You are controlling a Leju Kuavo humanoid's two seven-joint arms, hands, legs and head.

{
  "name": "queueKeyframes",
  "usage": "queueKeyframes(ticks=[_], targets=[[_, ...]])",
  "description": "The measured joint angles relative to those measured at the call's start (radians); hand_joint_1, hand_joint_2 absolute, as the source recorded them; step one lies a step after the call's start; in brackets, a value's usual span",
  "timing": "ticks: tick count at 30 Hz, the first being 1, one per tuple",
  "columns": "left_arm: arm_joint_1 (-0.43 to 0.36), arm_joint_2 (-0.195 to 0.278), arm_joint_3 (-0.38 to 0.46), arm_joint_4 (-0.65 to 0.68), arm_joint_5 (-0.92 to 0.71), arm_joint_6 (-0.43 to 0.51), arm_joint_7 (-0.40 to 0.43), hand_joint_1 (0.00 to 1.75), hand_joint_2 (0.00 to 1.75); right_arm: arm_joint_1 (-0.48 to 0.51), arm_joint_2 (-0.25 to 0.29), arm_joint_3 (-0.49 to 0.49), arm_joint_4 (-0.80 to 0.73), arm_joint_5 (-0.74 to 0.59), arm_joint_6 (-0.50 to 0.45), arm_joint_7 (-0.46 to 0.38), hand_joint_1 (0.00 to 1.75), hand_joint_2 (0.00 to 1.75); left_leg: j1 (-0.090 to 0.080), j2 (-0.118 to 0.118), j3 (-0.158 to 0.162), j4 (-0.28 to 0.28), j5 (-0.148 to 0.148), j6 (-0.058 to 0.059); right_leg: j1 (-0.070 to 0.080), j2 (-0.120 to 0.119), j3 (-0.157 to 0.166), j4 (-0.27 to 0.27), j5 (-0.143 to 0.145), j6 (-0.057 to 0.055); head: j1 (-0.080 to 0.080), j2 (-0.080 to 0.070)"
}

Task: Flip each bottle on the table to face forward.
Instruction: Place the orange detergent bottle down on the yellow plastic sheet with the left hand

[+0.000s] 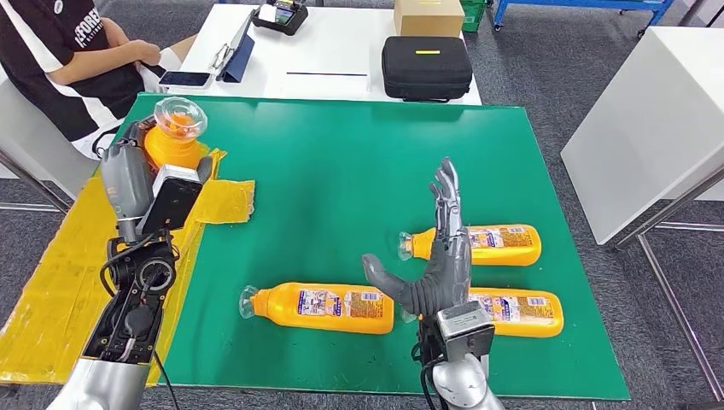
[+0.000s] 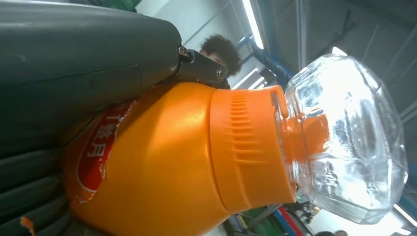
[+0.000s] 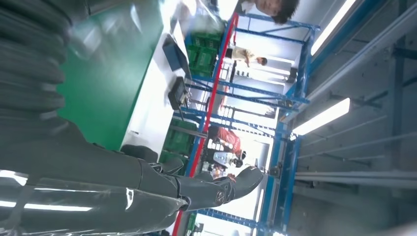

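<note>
A green mat (image 1: 341, 162) covers the middle of the frame, with yellow plastic sheeting (image 1: 51, 282) spread along its left side. At the top, a white table (image 1: 341, 51) carries a black zipped case (image 1: 426, 67), a cardboard box (image 1: 429, 15), a phone (image 1: 184, 79), a clipboard (image 1: 235, 49) and a small black device (image 1: 280, 15). A person in a black and white shirt (image 1: 68, 60) sits at the upper left. Another white table (image 1: 657, 128) stands at the right, over grey carpet (image 1: 546, 77).

A robotics lab or workshop: green test table (image 1: 359, 137), blue storage racks (image 3: 295, 98), ceiling strip lights (image 3: 322, 115).
</note>
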Motion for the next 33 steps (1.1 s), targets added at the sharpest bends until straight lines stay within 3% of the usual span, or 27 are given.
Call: queueKeyframes(ticks=[5,9,14,20,29,33], targets=[[-0.007,0.006,0.012,0.031,-0.026,0.012,0.007,1.75,1.75,0.009,-0.005,-0.007,-0.027,-0.004,0.007,0.003,0.00,1.75,0.000,0.000,0.000,0.000,0.000,0.000,0.000,0.000,0.000,0.000,0.000,0.000,0.000,0.000],[-0.025,0.019,0.014,0.081,-0.211,0.063,0.085,1.75,1.75,0.014,-0.008,-0.017,-0.042,-0.032,0.037,0.021,0.00,1.75,0.000,0.000,0.000,0.000,0.000,0.000,0.000,0.000,0.000,0.000,0.000,0.000,0.000,0.000],[-0.080,0.053,0.019,0.263,-0.520,0.163,0.166,1.75,1.75,0.016,-0.014,-0.047,-0.062,-0.071,0.074,0.035,0.00,1.75,0.000,0.000,0.000,0.000,0.000,0.000,0.000,0.000,0.000,0.000,0.000,0.000,0.000,0.000],[-0.136,0.099,0.008,0.505,-0.745,0.168,0.225,1.75,1.75,0.016,-0.023,-0.078,-0.066,-0.097,0.079,0.019,0.00,1.75,0.000,0.001,0.000,0.000,0.000,0.000,0.000,0.000,0.000,0.000,0.000,0.000,0.000,0.000],[-0.164,0.118,-0.016,0.683,-0.786,0.164,0.207,1.75,1.75,0.015,-0.026,-0.091,-0.066,-0.105,0.079,0.012,0.00,1.75,0.000,0.001,0.000,0.000,0.000,0.000,0.000,0.000,0.000,0.000,0.000,0.000,0.000,0.000],[-0.165,0.121,-0.016,0.706,-0.764,0.169,0.144,1.75,1.75,0.014,-0.027,-0.092,-0.064,-0.105,0.078,0.012,0.00,1.75,0.000,0.001,0.000,0.000,0.000,0.000,0.000,0.000,0.000,0.000,0.000,0.000,0.000,0.000]])
